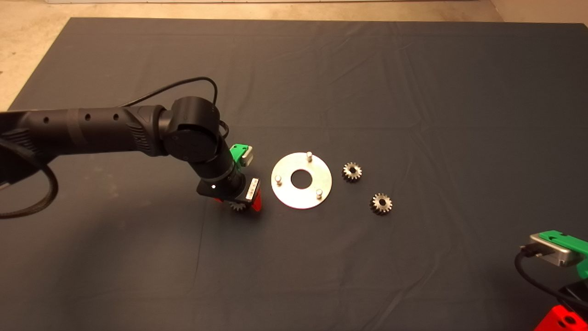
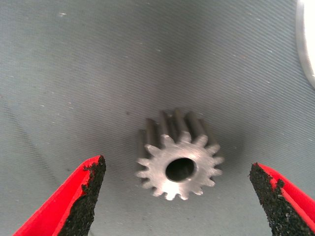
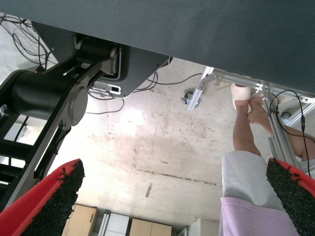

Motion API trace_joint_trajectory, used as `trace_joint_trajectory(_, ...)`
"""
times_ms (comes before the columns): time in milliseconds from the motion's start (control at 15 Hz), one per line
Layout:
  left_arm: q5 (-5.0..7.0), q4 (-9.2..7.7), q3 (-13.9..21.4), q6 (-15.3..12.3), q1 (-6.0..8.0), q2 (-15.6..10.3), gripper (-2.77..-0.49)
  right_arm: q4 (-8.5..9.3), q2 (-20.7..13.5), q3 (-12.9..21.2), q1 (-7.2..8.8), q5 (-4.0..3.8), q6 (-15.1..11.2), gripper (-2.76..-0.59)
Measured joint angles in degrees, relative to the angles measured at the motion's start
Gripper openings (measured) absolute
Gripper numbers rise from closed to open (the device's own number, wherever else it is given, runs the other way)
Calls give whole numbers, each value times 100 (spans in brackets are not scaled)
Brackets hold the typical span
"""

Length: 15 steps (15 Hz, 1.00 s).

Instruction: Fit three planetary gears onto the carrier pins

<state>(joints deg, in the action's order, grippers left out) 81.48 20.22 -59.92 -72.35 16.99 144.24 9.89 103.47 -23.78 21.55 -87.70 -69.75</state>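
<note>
A flat shiny disc (image 1: pixel 301 193) with a large centre hole lies mid-mat and carries three upright carrier pins (image 1: pixel 309 156), all bare. Two planetary gears (image 1: pixel 352 172) (image 1: pixel 381 203) lie on the mat to its right. The third gear (image 2: pixel 179 155) lies flat on the mat to the disc's left, half hidden under my left gripper in the head view (image 1: pixel 239 206). My left gripper (image 2: pixel 179 189) is open, low over this gear, its fingers (image 2: pixel 86 196) apart on either side and not touching it. My right gripper (image 3: pixel 172 196) is open and empty, parked at the lower right edge.
The disc's edge (image 2: pixel 306 42) shows beside the gear in the left wrist view. The right wrist view looks past the mat's edge at the floor, with a person's leg (image 3: pixel 246 142), cables and a black robot base (image 3: pixel 54 98).
</note>
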Motion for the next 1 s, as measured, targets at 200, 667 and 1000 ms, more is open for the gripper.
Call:
trace_joint_trajectory(200, 0, -1, -5, -2, 0, 25, -123, 0, -1, 0, 0, -1, 0, -60)
trace_joint_trajectory(667, 13, 0, -74, -2, -49, 26, -146, 0, 0, 0, 2, 0, 0, -60)
trace_joint_trajectory(1000, 13, -2, -77, 0, -82, 26, -146, 0, 0, 0, 0, 0, 0, -60)
